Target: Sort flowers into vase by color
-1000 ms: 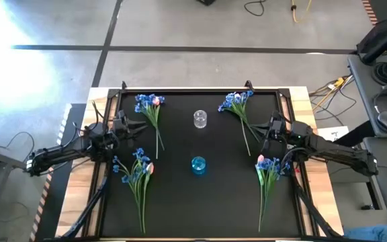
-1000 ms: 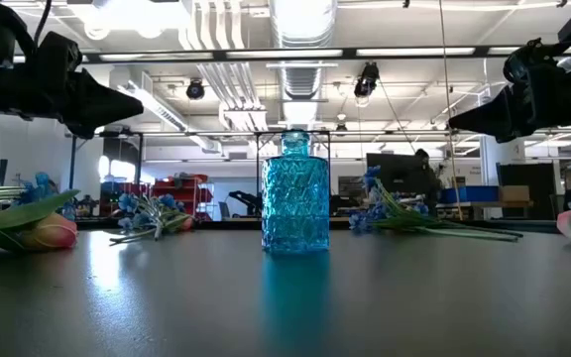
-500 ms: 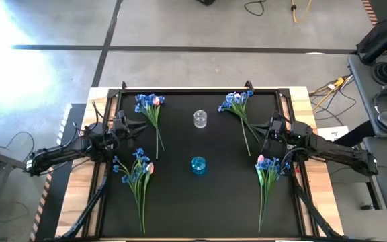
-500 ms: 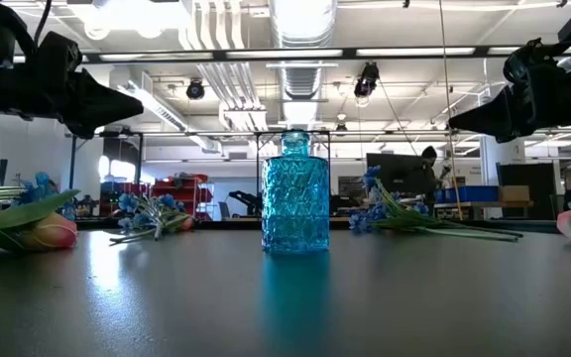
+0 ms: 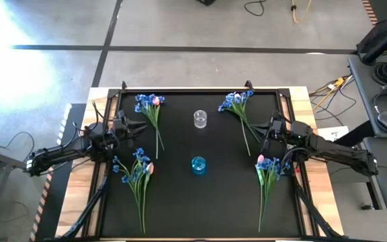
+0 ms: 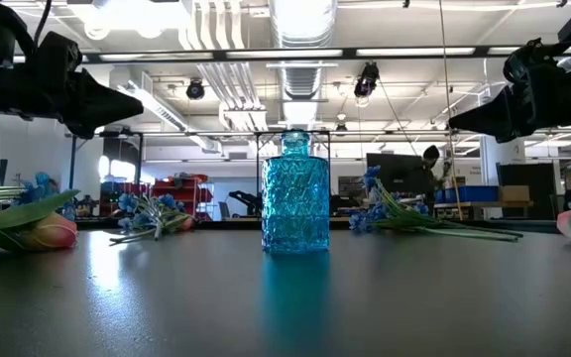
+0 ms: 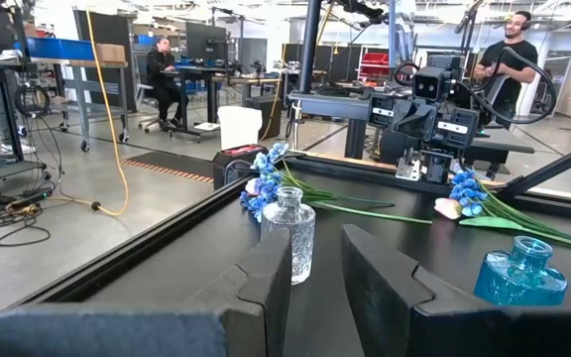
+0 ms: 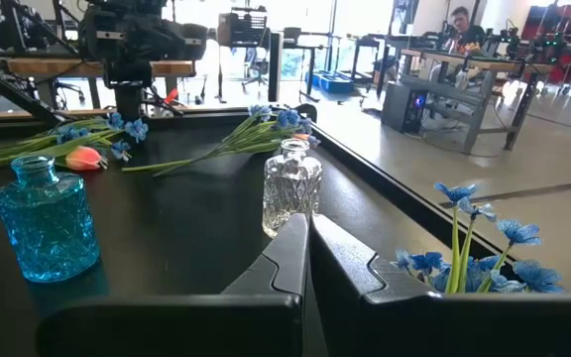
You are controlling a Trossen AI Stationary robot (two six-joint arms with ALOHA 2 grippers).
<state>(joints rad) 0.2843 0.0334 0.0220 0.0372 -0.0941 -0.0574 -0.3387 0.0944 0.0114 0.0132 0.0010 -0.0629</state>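
Left gripper (image 7: 315,283) fingers are seen slightly parted, nothing held. Right gripper (image 8: 305,260) fingers are pressed shut, empty. Clear vase (image 7: 290,235) and blue vase (image 8: 46,220) are seen ahead, flowers (image 5: 140,176) alongside.

On my desk (image 5: 180,202) I count four flower bunches, far left (image 5: 150,111), far right (image 5: 237,107), near left (image 5: 136,171) and near right (image 5: 269,171), each blue sprays with one pink tulip, plus two vases, one clear (image 5: 199,119) and one blue (image 5: 198,165).
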